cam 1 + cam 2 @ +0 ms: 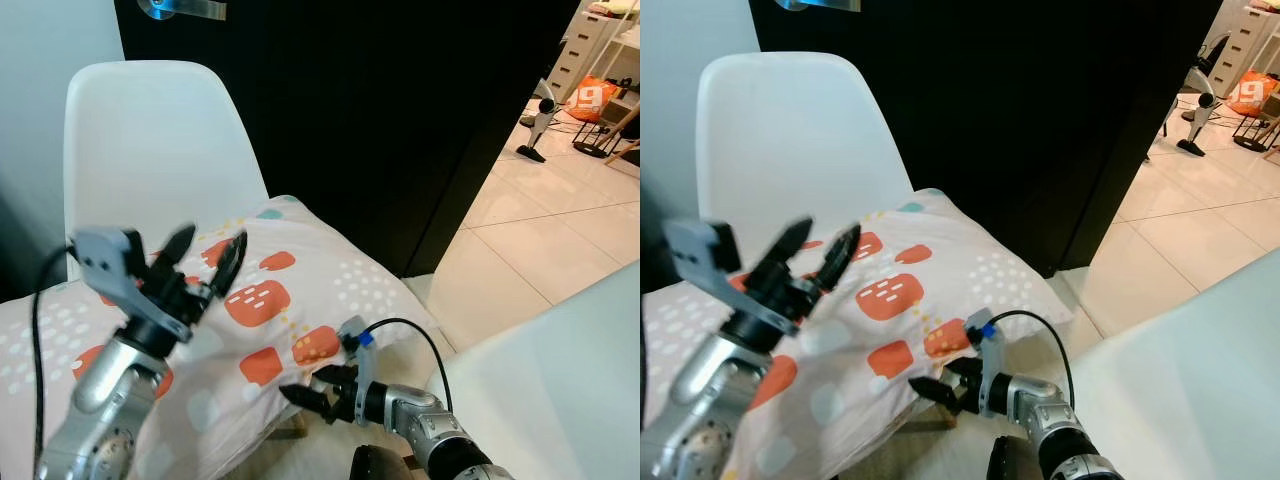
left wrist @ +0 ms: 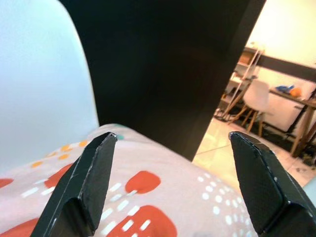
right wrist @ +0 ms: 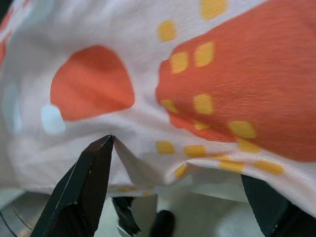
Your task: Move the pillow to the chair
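Letting go — left tool (image 1: pixel 205 258) spread wide above the pillow (image 1: pixel 290 300), right tool (image 1: pixel 318 393) open at its front edge, gripping nothing; backing away gently, pillow resting on the chair (image 1: pixel 150 150).

Pillow (image 1: pixel 290 300) on chair (image 1: pixel 150 150) seat, door (image 1: pixel 380 110) behind, floor (image 1: pixel 560 220) to rt.

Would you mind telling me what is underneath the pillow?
The pillow lies on the white chair, hiding its seat; a wooden leg shows below its front edge.
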`<state>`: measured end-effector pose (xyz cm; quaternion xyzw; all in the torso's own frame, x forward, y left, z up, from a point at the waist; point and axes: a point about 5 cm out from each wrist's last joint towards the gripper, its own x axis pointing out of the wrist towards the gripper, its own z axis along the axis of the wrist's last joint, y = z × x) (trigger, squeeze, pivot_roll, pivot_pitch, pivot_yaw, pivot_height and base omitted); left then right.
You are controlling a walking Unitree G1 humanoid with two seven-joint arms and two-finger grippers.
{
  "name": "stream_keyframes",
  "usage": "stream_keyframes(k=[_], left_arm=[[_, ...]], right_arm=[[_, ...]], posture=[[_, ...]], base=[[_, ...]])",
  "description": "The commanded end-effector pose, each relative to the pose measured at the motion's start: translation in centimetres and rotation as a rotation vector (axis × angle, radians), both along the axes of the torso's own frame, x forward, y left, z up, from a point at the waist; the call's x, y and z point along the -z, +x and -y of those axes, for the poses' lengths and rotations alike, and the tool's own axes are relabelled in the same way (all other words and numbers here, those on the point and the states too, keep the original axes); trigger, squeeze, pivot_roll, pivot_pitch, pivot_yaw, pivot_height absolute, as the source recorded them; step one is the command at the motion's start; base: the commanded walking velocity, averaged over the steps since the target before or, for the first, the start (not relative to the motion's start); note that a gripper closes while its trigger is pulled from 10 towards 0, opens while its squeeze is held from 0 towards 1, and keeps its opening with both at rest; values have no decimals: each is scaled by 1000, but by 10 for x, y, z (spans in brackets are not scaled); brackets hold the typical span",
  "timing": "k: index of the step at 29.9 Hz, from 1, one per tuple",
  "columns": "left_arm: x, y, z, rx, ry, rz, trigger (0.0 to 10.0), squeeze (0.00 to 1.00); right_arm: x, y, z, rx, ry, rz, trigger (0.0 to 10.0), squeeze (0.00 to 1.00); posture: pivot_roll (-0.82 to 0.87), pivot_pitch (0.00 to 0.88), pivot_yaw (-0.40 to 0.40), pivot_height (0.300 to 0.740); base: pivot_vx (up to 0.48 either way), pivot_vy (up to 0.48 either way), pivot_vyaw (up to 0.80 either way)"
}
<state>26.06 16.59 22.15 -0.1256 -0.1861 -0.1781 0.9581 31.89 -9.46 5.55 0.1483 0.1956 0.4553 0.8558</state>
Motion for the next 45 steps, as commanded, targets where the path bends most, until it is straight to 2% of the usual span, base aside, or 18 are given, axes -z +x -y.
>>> stream_keyframes(k=[1, 2, 4, 5, 8, 16, 25, 31, 34, 36, 37, 38, 40, 42, 43, 44, 45], left_arm=[[13, 2, 9, 4, -10, -66, 10000, 0], [13, 2, 9, 4, -10, -66, 10000, 0], [37, 6, 20, 9, -45, -171, 10000, 0], [37, 6, 20, 9, -45, -171, 10000, 0], [60, 14, 20, -25, -38, -268, 10000, 0], [74, 22, 15, -68, 3, -309, 10000, 0], [75, 31, 23, -57, 18, -288, 10000, 0], [80, 33, 24, -58, 34, -297, 10000, 0], [100, 31, 21, -78, 69, -356, 10000, 0], [100, 31, 21, -78, 69, -356, 10000, 0], [111, 30, 19, -88, 85, -392, 10000, 0], [111, 30, 19, -88, 85, -392, 10000, 0], [140, 20, 16, -86, 108, -488, 10000, 0], [140, 20, 16, -86, 108, -488, 10000, 0], [154, 15, 15, -83, 120, -534, 10000, 0], [154, 15, 15, -83, 120, -534, 10000, 0], [170, 9, 11, -90, 124, -590, 10000, 0]], right_arm=[[1, 0, 5, 54, 59, -31, 10000, 0], [1, 0, 5, 54, 59, -31, 10000, 0], [3, 0, 10, 123, 129, -68, 10000, 0], [3, 0, 10, 123, 129, -68, 10000, 0], [13, -1, 16, 227, 123, -118, 10000, 0], [15, -2, 15, 246, 122, -127, 10000, 0], [12, 1, 10, 246, 124, -117, 10000, 0], [14, 0, 9, 249, 113, -122, 10000, 0], [22, -5, 10, 272, 90, -148, 10000, 0], [22, -5, 10, 272, 90, -148, 10000, 0], [24, -6, 11, 283, 83, -159, 10000, 0], [24, -6, 11, 283, 83, -159, 10000, 0], [30, -11, 13, 296, 70, -179, 10000, 0], [30, -11, 13, 296, 70, -179, 10000, 0], [32, -12, 13, 300, 67, -185, 10000, 0], [32, -12, 13, 300, 67, -185, 10000, 0], [35, -14, 14, 309, 59, -195, 10000, 0]], posture=[[105, 122, -149, 546], [105, 122, -149, 546], [100, 116, -141, 556], [100, 116, -141, 556], [95, 101, -129, 571], [86, 77, -119, 590], [85, 56, -118, 624], [86, 58, -120, 639], [92, 63, -117, 654], [92, 63, -117, 654], [92, 63, -116, 658], [92, 63, -116, 658], [94, 70, -109, 668], [94, 70, -109, 668], [94, 70, -109, 673], [94, 70, -109, 673], [92, 70, -102, 678]], base=[[0, 0, 0], [0, 0, 0], [0, 0, 0], [0, 0, 0], [0, 0, 0], [0, 0, 0], [0, 0, 0], [0, 0, 0], [0, 0, 0], [0, 0, 0], [0, 0, 0], [0, 0, 0], [0, 0, 0], [0, 0, 0], [0, 0, 0], [0, 0, 0], [0, 0, 0]])
